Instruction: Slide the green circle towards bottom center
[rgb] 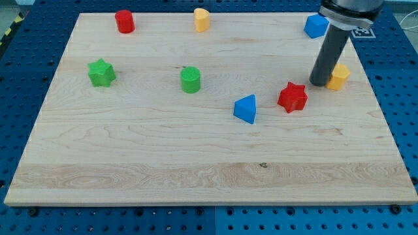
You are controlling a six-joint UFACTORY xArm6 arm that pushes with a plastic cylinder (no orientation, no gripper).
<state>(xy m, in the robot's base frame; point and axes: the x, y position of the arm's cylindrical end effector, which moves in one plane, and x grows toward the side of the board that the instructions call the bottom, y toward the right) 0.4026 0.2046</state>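
Observation:
The green circle [191, 79] stands on the wooden board [130, 156], left of the board's middle. My tip [321, 83] is far to its right, touching or nearly touching the left side of a yellow block [339, 76] and just right of and above the red star [292, 97]. The rod comes down from the view's top right.
A green star [102, 72] lies at the left. A red cylinder [125, 21] and a yellow heart-like block [202, 19] lie near the top edge. A blue block [316, 26] is at the top right. A blue triangle [246, 109] lies right of centre.

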